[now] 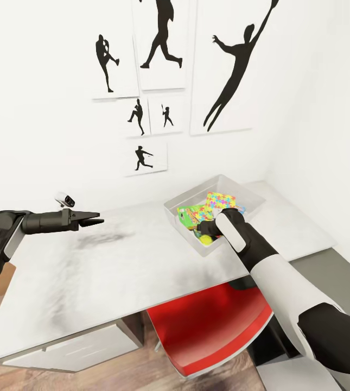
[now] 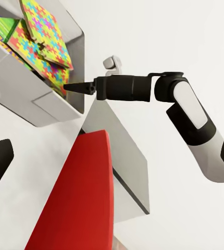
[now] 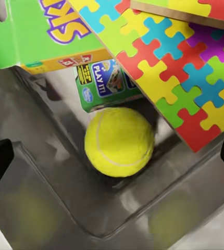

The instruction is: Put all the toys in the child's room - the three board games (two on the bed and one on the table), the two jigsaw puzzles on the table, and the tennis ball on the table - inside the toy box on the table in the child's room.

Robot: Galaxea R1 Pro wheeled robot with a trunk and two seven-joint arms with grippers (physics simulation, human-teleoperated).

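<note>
The light grey toy box (image 1: 250, 202) stands on the white table (image 1: 115, 271) near the back right. Inside it lie the jigsaw puzzles (image 1: 221, 201) (image 3: 164, 67) (image 2: 41, 36), a green board game (image 1: 187, 215) (image 3: 39, 36), a smaller green game box (image 3: 107, 83), and the tennis ball (image 1: 205, 238) (image 3: 119, 141). The ball rests on the box floor. My right gripper (image 1: 207, 228) (image 3: 112, 156) reaches into the box's near corner, open, its fingers wide on either side of the ball and apart from it. My left gripper (image 1: 92, 220) hovers open and empty above the table's left part.
A red chair (image 1: 212, 326) (image 2: 75, 203) is tucked under the table's front edge below the toy box. White drawers (image 1: 71, 347) sit under the table's left end. A lower dark grey side desk (image 1: 332, 266) joins at the right. Silhouette posters (image 1: 164, 43) hang on the wall behind.
</note>
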